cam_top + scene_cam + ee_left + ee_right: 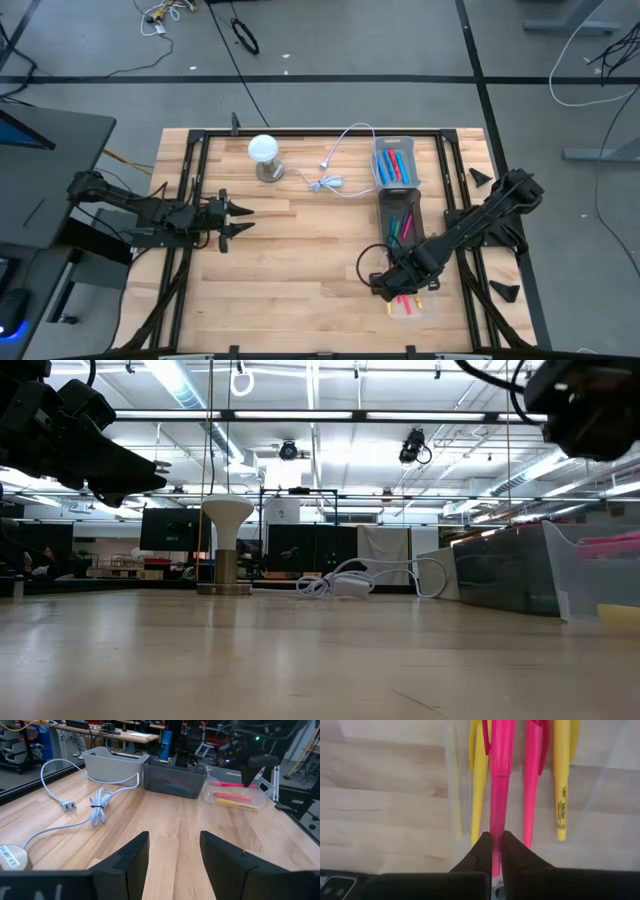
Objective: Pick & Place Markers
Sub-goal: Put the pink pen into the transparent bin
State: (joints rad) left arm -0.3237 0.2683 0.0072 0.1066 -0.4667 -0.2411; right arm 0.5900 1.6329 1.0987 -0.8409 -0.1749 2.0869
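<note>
High view, table: a wooden table (300, 250) seen from straight above, with a dark frame around its edges.
High view, left arm: reaches in from the left side; the left pincer (240, 217) hangs over bare wood with its fingers partly apart, holding nothing.
High view, right arm: comes in from the right side; the right pincer (395, 290) sits at the near clear bin (425, 312).
High view, bins: a grey bin (381, 170) with red and blue markers (396, 166), a dark bin (385, 215) with green and red markers just beside it, then the clear bin with pink and yellow ones.
High view, other things: a white lamp (264, 152) and a white cable (335, 170) lie near the far edge.
Low view, left pincer: raised above the table at the upper left (150, 468).
Low view, other things: the lamp (227, 545), the cable (345, 582) and the wall of the clear bin (600, 585) stand on the table.
Left wrist view, left pincer: both dark fingers (132, 857) stand apart over empty wood (172, 851); the three bins lie well ahead in a row.
Right wrist view, right pincer: fingers closed (495, 847) on the end of a pink marker (500, 780).
Right wrist view, markers: the gripped pink marker is held over the clear bin between a yellow marker (479, 795) and a second pink marker (532, 785); another yellow one lies beyond.
</note>
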